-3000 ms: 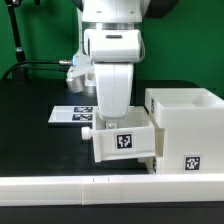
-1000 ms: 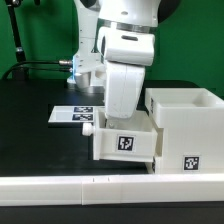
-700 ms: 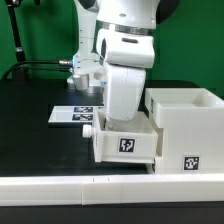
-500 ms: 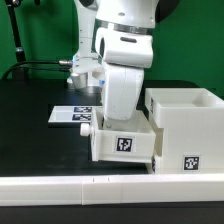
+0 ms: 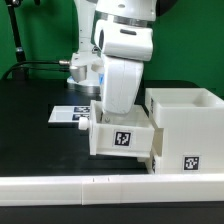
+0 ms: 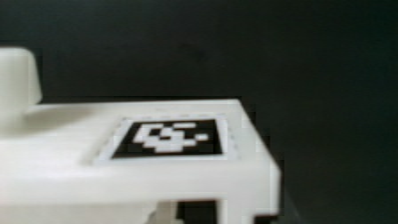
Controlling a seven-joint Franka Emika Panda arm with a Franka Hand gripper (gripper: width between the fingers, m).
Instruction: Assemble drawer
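Observation:
A white drawer tray (image 5: 124,140) with a square tag on its face and a round knob (image 5: 85,125) sits against the left side of the white box shell (image 5: 186,130). My gripper (image 5: 117,116) reaches down into the tray from above; its fingertips are hidden behind the tray wall. The tray moves with the arm, so the gripper looks shut on the tray wall. The wrist view shows the tray's tagged face (image 6: 173,137) close up, the knob (image 6: 15,78) beside it, and only a dark gap by the gripper (image 6: 210,212) at the frame edge.
The marker board (image 5: 68,114) lies flat behind the tray at the exterior view's left. A long low white border rail (image 5: 90,186) runs along the front edge. The table top (image 5: 30,130) is black. A black cable (image 5: 40,64) runs at the back left.
The arm has lifted slightly, and the tray has shifted slightly left and up with it. The box shell has not moved.

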